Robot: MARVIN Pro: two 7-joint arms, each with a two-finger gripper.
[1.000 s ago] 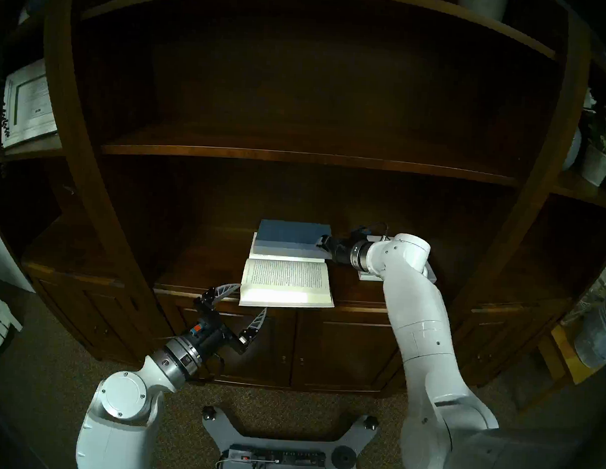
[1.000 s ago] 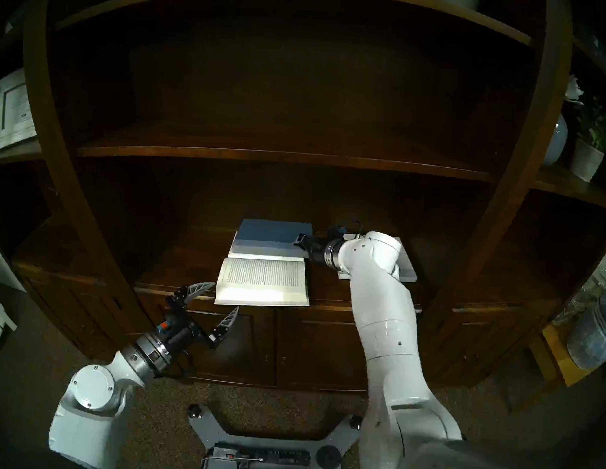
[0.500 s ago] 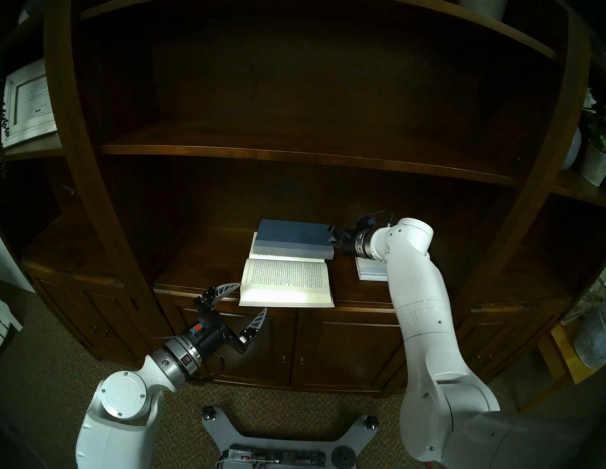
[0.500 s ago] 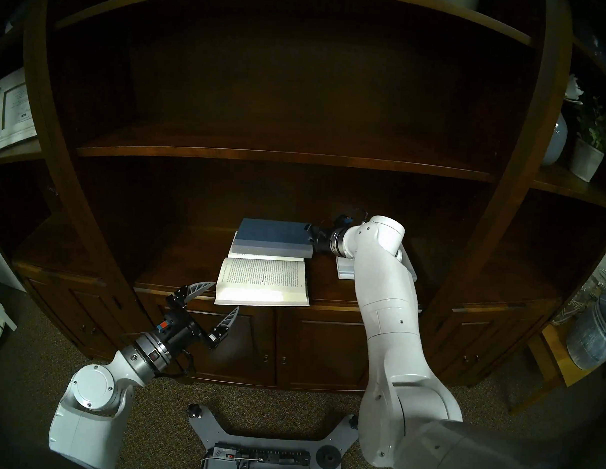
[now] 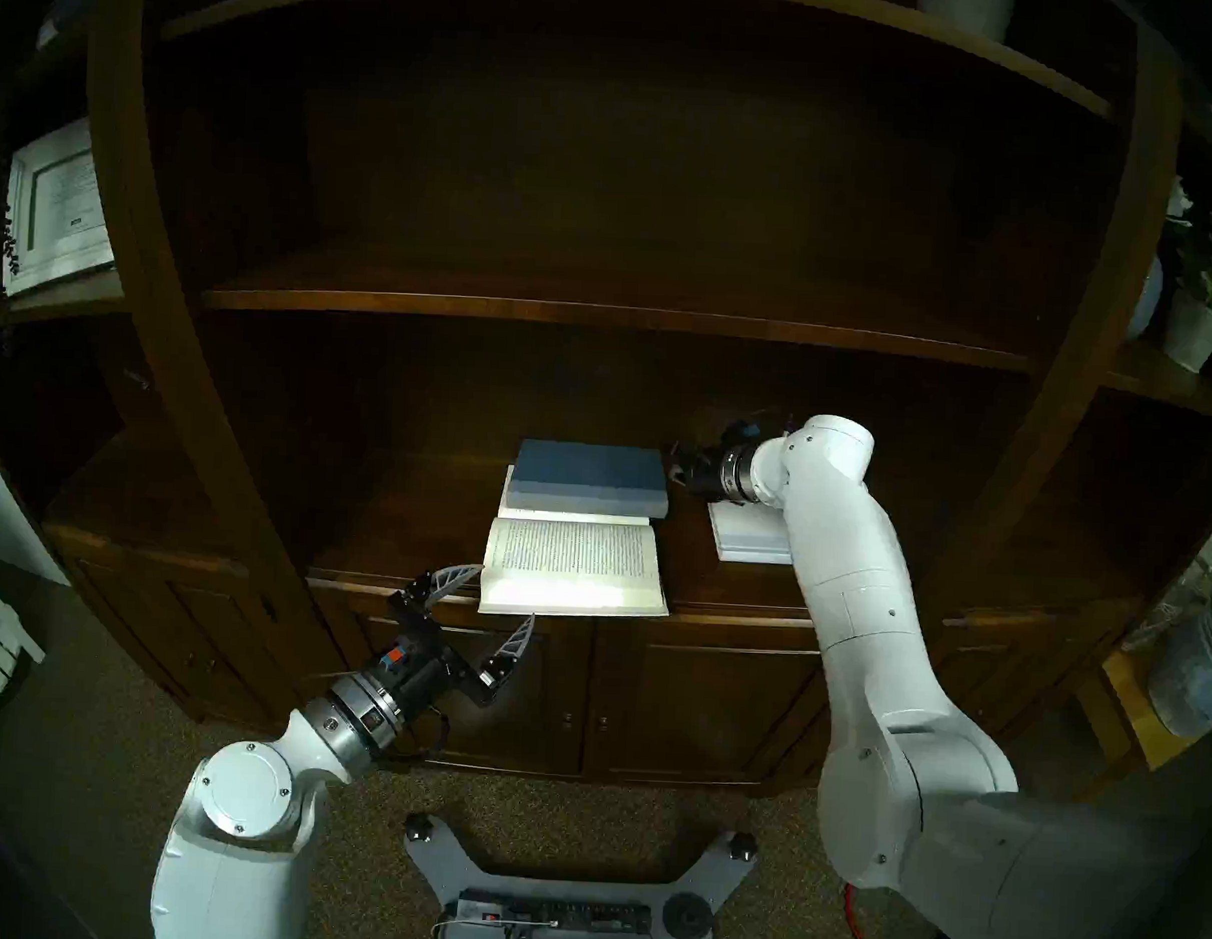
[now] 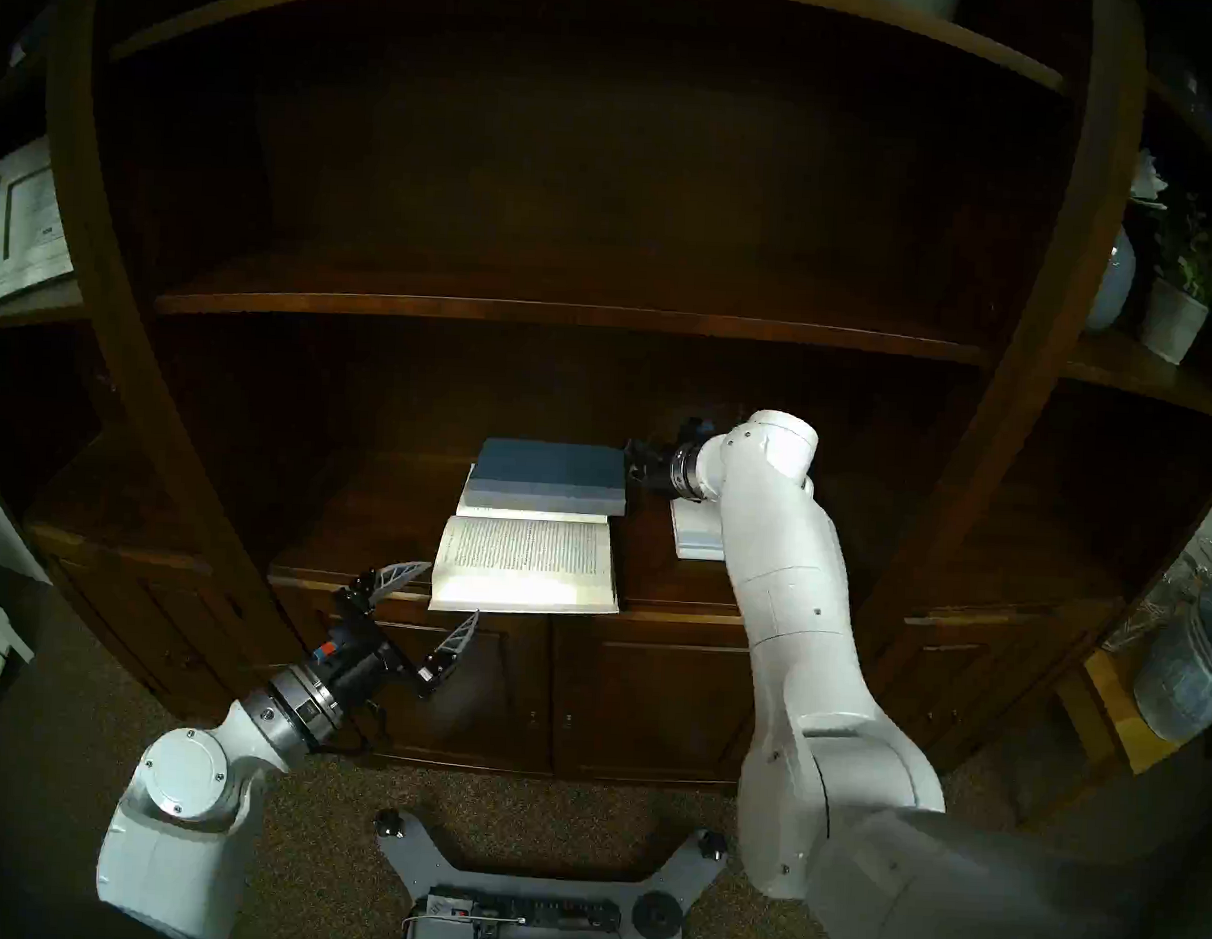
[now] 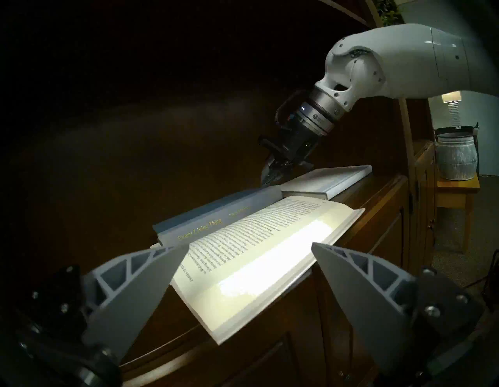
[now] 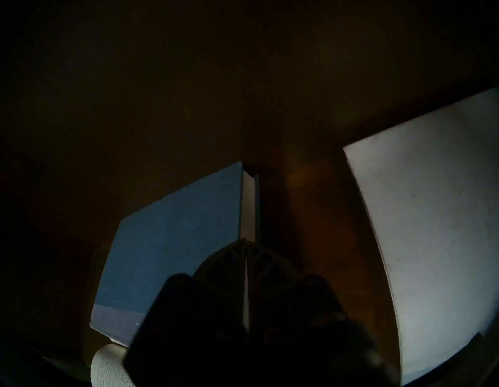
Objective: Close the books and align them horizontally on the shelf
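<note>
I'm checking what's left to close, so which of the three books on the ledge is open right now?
The white paperback at the ledge's front edge: its printed pages lie bare. The blue hardcover and the white squarish book are shut.

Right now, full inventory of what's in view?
blue book: 1, blue with paler spine band, closed, lying partly on the open book's far half
open book: 1, white pages, overhanging the ledge's front edge
white book: 1, white, closed, right of the others, partly behind the right arm
shelf ledge: 1, dark brown, above the cabinet doors
framed picture: 1, white, far left
potted plant: 1, green in white pot, far right
left pincer: open, at the open book's left corner
right pincer: shut, empty, beside the blue book's right end
</note>
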